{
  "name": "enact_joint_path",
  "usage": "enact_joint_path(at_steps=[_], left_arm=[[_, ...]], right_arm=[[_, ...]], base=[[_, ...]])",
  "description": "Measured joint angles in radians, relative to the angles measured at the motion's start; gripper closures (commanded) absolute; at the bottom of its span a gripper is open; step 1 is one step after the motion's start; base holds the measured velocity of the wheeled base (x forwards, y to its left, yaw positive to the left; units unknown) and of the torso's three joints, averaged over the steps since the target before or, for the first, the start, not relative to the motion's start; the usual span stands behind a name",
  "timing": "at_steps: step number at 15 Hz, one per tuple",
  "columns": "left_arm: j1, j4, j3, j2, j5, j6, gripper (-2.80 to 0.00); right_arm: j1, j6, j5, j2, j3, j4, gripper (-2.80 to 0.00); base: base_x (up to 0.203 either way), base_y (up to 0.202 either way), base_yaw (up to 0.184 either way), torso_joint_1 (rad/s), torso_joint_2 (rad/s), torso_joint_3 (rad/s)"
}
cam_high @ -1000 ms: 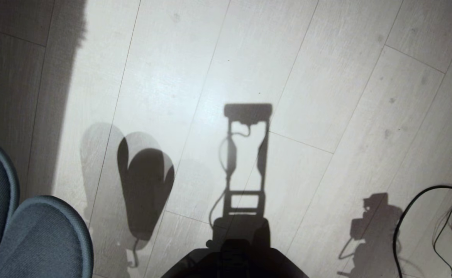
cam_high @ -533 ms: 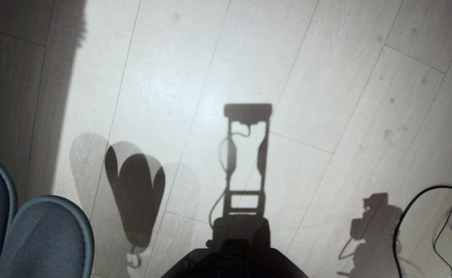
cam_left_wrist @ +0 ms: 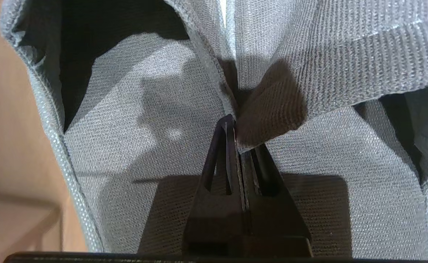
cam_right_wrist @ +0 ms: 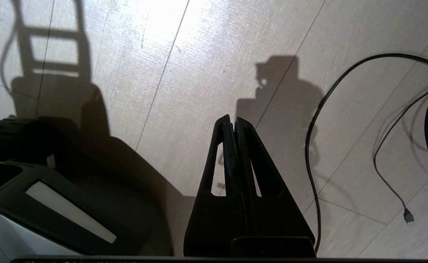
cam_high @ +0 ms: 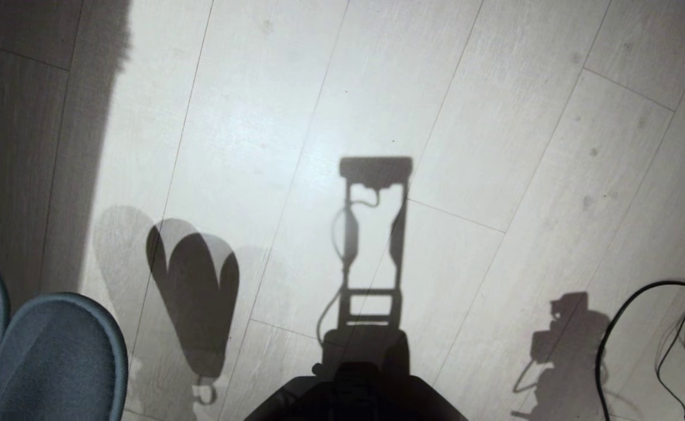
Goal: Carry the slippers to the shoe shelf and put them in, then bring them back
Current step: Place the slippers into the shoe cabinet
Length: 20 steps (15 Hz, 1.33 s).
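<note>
Left end effector (cam_left_wrist: 237,135): seen in the left wrist view clenched on the slippers (cam_left_wrist: 155,120), the black fingers (cam_left_wrist: 221,153) pinched together over the two inner edges where the pair meets, so that both are carried in one grip. The slippers hang from that pinch, clear of the floor (cam_high: 377,88), with their toes showing in the head view at the robot's near left, just beside its base. Right end effector (cam_right_wrist: 233,122): clenched on nothing, held idle above the floor on the far side of the base from the slippers. Step in hand, judged: carrying. It would be done well if the pinch is kept tight and the wrist level, since thin fabric edges are likely to slip out under a swing or a sharp turn; the base is best driven gently. Cable (cam_right_wrist: 316,146): lies on the floor beyond the right end effector, well apart from the slippers, and is to be avoided by the wheels. Views compared: the grip itself is shown only by the left wrist view, as is a wooden surface (cam_left_wrist: 9,146) just beside the slippers; the head view gives only the toes and their shadow (cam_high: 193,292). The shoe shelf is in no view.
</note>
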Motion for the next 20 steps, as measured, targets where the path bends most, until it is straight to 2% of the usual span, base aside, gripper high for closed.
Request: enact_joint_path(at_steps=[2, 5, 7, 10, 20], left_arm=[[0.0, 0.062, 0.0, 0.0, 0.004, -0.012, 0.0], [0.0, 0.071, 0.0, 0.0, 0.003, -0.014, 0.0], [0.0, 0.102, 0.0, 0.0, 0.007, -0.043, 0.0], [0.0, 0.101, 0.0, 0.0, 0.018, -0.07, 0.0], [0.0, 0.101, 0.0, 0.0, 0.029, -0.085, 0.0]], right_arm=[[0.0, 0.0, 0.0, 0.0, 0.0, 0.0, 0.0], [0.0, 0.0, 0.0, 0.0, 0.0, 0.0, 0.0], [0.0, 0.0, 0.0, 0.0, 0.0, 0.0, 0.0], [0.0, 0.0, 0.0, 0.0, 0.0, 0.0, 0.0], [0.0, 0.0, 0.0, 0.0, 0.0, 0.0, 0.0]], base=[[0.0, 0.0, 0.0, 0.0, 0.0, 0.0], [0.0, 0.0, 0.0, 0.0, 0.0, 0.0], [0.0, 0.0, 0.0, 0.0, 0.0, 0.0], [0.0, 0.0, 0.0, 0.0, 0.0, 0.0], [0.0, 0.0, 0.0, 0.001, 0.0, 0.013]])
